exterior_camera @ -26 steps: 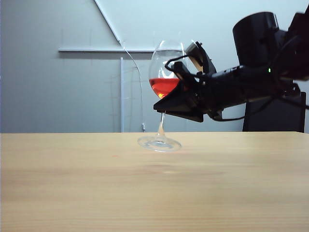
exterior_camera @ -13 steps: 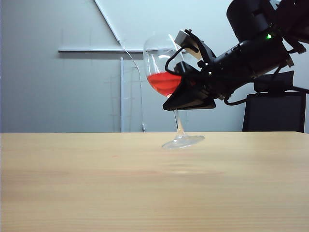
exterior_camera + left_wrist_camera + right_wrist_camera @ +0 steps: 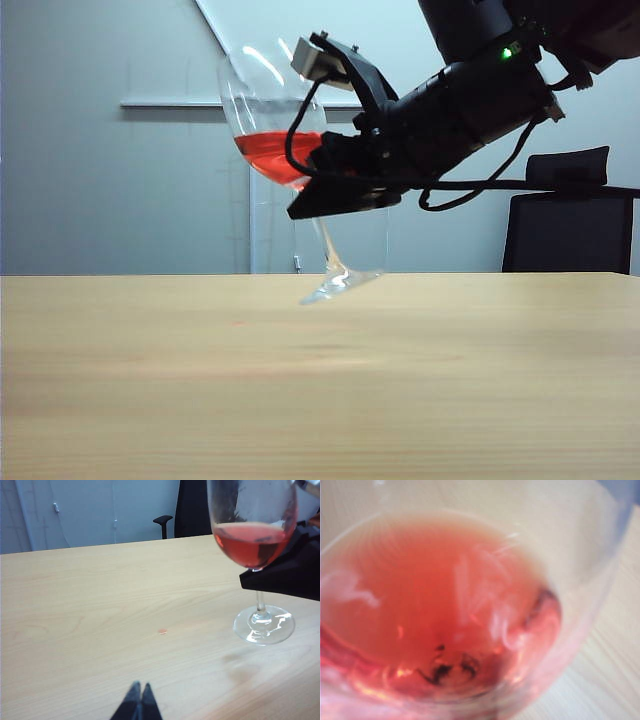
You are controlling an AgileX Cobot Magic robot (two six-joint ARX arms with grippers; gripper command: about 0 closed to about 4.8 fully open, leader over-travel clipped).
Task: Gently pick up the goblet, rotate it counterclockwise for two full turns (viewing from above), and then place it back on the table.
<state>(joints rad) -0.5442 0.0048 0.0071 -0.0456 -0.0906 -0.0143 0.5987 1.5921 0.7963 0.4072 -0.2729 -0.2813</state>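
One goblet (image 3: 275, 150) now tilted further leftward, foot off table (image 3: 320, 400), clamped in right hand (image 3: 335, 185), left hand (image 3: 139, 700) pinched closed

Black office chair (image 3: 570, 215) behind — grey wall (image 3: 100, 180) beyond.

Goblet (image 3: 268, 120): clear glass, red liquid in the bowl, white glints on rim and foot.
Table (image 3: 320, 400): light tan, fine wood grain, one small reddish speck near the goblet.
Right gripper (image 3: 335, 185): matte black, at the goblet's bowl.
Left gripper (image 3: 138, 702): black tips over the tan table.
Wall (image 3: 100, 180): pale grey behind the goblet.
Chair (image 3: 570, 225): black.
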